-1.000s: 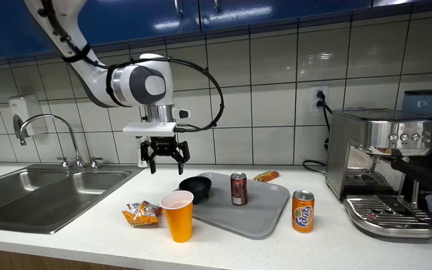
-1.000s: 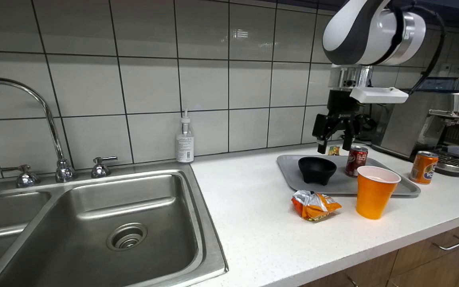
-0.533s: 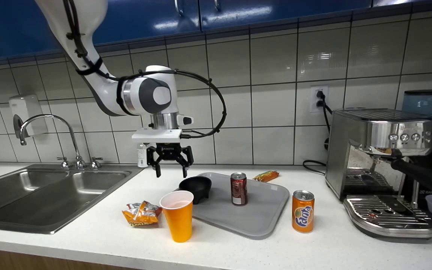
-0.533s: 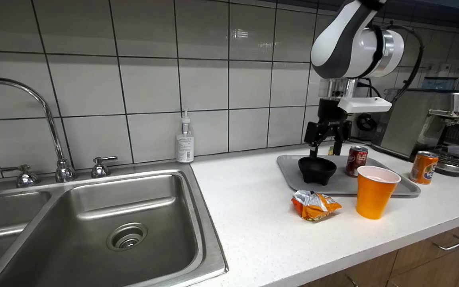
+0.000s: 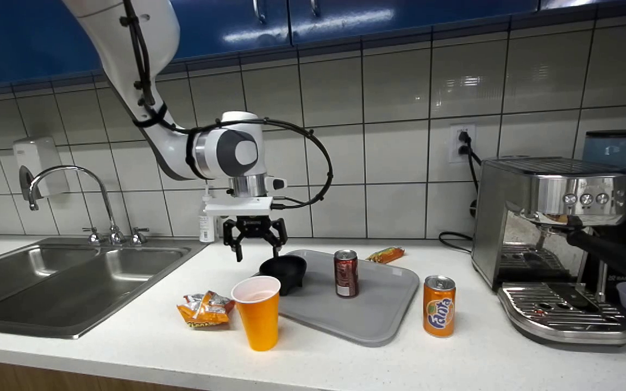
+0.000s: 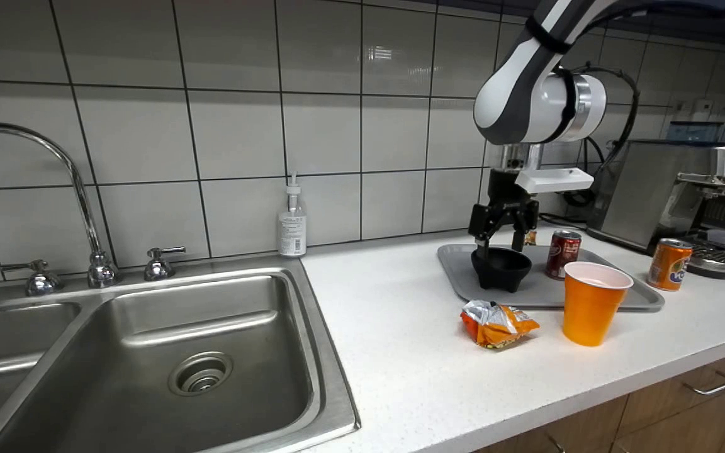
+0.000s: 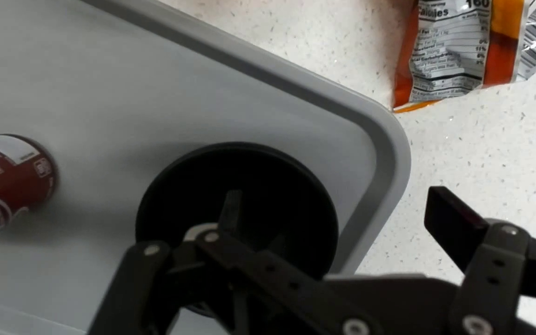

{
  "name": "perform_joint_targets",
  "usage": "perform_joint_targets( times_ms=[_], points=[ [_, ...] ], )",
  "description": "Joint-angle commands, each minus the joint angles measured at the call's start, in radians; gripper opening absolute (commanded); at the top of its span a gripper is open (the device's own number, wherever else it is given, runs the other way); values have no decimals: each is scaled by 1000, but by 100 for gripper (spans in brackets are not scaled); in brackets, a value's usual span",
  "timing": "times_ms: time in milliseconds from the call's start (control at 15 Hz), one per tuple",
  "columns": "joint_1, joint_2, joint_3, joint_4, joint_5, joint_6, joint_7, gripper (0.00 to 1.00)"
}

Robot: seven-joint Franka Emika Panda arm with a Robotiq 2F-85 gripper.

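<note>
My gripper [image 5: 257, 255] is open and empty, pointing down at the tray's corner; it also shows in an exterior view [image 6: 500, 249] and the wrist view [image 7: 338, 204]. It is nearest to a black bowl [image 5: 286, 270], also in the wrist view [image 7: 272, 190]. One finger shows over the bowl's inside, the other over the white counter beyond the tray edge. Whether a finger touches the bowl cannot be told. The bowl stands on a grey tray [image 5: 367, 315] with a dark red can [image 5: 346, 274], upright; the can shows in the wrist view [image 7: 12, 177].
A snack bag [image 5: 206, 309] and an orange cup [image 5: 258, 320] stand before the tray. A Fanta can [image 5: 439, 309] is beside it, a small packet [image 5: 386, 255] behind it. A coffee machine [image 5: 557, 190], a sink [image 6: 328, 352] and a soap bottle [image 6: 292, 226] flank the area.
My arm has come down and moved toward the bowl, from higher up and nearer the front to just over the bowl's rim. The fingers stay open. The objects have not moved.
</note>
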Motion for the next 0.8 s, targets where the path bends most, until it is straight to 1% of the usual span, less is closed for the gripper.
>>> perform_joint_targets(
  times_ms=[0,733],
  points=[
    [-27,66,26,83,-28,-7,-13,100],
    [-20,180,32,196,-67,-13,0,100]
  ],
)
